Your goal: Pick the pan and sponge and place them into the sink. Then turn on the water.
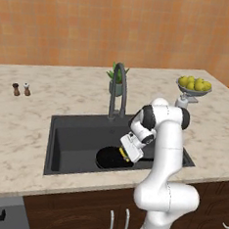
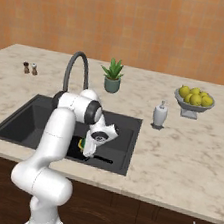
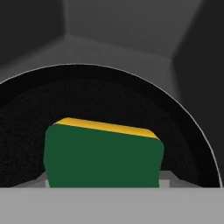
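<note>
**Sponge at the jaws, over the pan in the sink**

Sponge (image 3: 103, 155), green face to the camera, yellow edge on top, right at the jaws; fingertips hidden behind it. Jaws spread wide; gripping or merely beside it, cannot tell. Pan (image 1: 110, 158) under the sponge, inside the sink (image 1: 75, 137), near its middle below the faucet (image 1: 117, 89).

3 cameras on 1 sink

2 base views look forward and down from behind the arm, left and right, both taking in the sink (image 1: 75, 132) and faucet (image 2: 75, 68) beyond the gripper (image 1: 125, 154); the hand view sits close over the sponge (image 3: 103, 157) and pan (image 3: 109, 100).
</note>
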{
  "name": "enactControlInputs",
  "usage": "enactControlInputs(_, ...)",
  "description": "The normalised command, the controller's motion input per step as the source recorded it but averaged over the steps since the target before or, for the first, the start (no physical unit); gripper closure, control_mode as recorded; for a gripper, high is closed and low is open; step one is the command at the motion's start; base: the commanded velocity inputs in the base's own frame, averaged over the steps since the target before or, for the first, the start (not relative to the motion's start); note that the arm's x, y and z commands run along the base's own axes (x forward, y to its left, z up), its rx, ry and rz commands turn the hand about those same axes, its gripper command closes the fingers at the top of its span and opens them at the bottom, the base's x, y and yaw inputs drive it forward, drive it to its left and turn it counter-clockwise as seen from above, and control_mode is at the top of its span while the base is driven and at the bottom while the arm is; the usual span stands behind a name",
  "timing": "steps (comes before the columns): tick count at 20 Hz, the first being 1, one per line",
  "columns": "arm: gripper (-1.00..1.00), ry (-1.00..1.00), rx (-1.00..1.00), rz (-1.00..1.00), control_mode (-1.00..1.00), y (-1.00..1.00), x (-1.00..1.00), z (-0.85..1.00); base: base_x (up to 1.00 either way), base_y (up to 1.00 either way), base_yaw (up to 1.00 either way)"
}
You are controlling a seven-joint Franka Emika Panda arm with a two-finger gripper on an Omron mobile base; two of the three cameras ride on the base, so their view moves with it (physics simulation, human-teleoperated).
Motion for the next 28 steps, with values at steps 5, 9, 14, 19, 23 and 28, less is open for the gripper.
enactControlInputs(5,-1.0,-0.05,0.06,0.0,-1.0,0.0,0.0,0.0,0.0,0.0,0.0)
enactControlInputs(9,-1.0,-0.08,0.07,0.0,-1.0,0.0,0.0,0.12,0.0,0.0,0.0)
enactControlInputs(14,-1.0,-0.12,0.08,0.0,-1.0,-0.06,0.0,0.65,0.0,0.0,0.0)
enactControlInputs(19,-1.0,-0.14,0.02,0.0,-1.0,-0.03,-0.1,0.81,0.0,0.0,0.0)
enactControlInputs(23,-1.0,-0.19,0.0,-0.02,-1.0,-0.07,-0.46,0.71,0.0,0.0,0.0)
enactControlInputs(28,-1.0,-0.18,0.0,-0.02,-1.0,-0.27,-0.57,0.63,0.0,0.0,0.0)
